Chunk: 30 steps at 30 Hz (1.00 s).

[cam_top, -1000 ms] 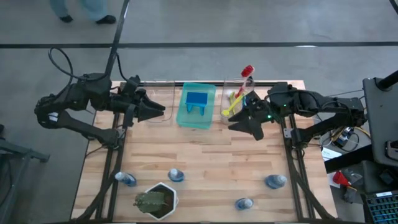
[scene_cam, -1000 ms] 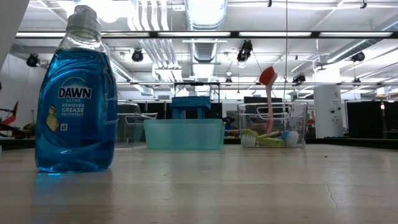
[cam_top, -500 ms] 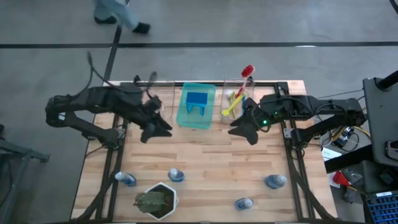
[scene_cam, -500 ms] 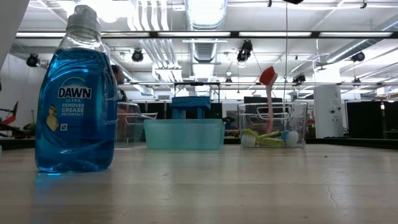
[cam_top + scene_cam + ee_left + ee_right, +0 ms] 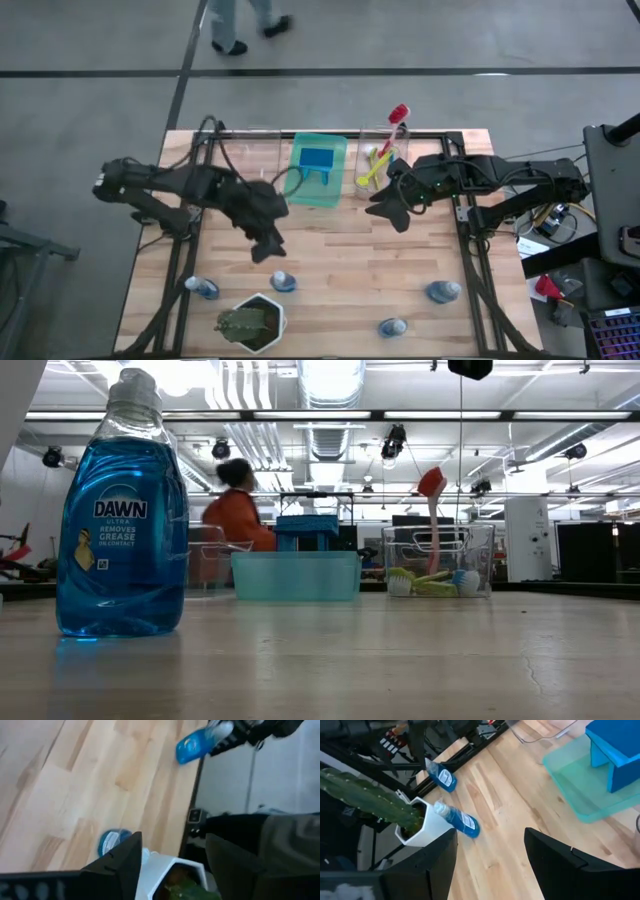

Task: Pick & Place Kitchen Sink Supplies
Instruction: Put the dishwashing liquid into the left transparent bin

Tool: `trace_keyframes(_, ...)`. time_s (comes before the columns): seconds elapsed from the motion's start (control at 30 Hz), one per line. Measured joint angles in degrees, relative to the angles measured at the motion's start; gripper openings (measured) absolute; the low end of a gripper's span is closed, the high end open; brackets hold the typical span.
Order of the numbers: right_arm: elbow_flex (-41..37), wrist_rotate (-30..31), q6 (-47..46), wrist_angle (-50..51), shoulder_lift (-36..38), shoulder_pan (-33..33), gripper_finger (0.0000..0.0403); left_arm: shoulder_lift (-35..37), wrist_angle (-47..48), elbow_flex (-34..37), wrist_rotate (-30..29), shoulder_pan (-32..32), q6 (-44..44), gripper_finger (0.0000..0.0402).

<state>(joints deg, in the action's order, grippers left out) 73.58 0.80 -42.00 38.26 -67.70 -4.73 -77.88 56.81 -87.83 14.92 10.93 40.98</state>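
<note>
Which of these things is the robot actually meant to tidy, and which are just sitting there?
Part of the job:
- four small blue soap bottles standing on the wooden table
- blue stool-shaped rack in the green tray
- long-handled dish brushes, red, blue and yellow-green, in a clear bin

Just there:
- green plant in a white hexagonal pot
- green tray

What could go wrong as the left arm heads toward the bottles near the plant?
The open left gripper hangs above a small blue bottle with a pale cap that stands close beside the green plant in a white hexagonal pot. Descending, a finger might tip the bottle or nudge the pot.
</note>
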Motion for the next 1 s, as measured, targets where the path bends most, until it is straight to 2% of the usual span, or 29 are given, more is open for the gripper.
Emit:
trace_keyframes(0.2,-0.1,0.9,0.0,0.0,0.0,0.0,0.0228,-3.7,0.2,0.0,-6.0,4.8,1.1,0.0247)
trace_keyframes(0.3,-0.1,0.9,0.1,0.0,0.0,0.0,0.0228,-5.1,1.2,0.0,-9.2,6.6,0.0,0.0248)
trace_keyframes(0.47,-0.1,0.9,0.2,0.1,0.0,0.0,0.0228,-8.2,1.5,0.0,-10.7,9.8,-1.9,0.0248)
trace_keyframes(0.77,-0.1,0.9,0.1,0.3,0.0,0.0,0.0224,-12.2,8.2,0.0,-19.6,13.6,-7.2,0.0248)
trace_keyframes(1.0,-0.1,0.8,0.0,0.3,0.0,0.0,0.0226,-13.4,8.4,0.0,-19.0,13.8,-7.9,0.0248)
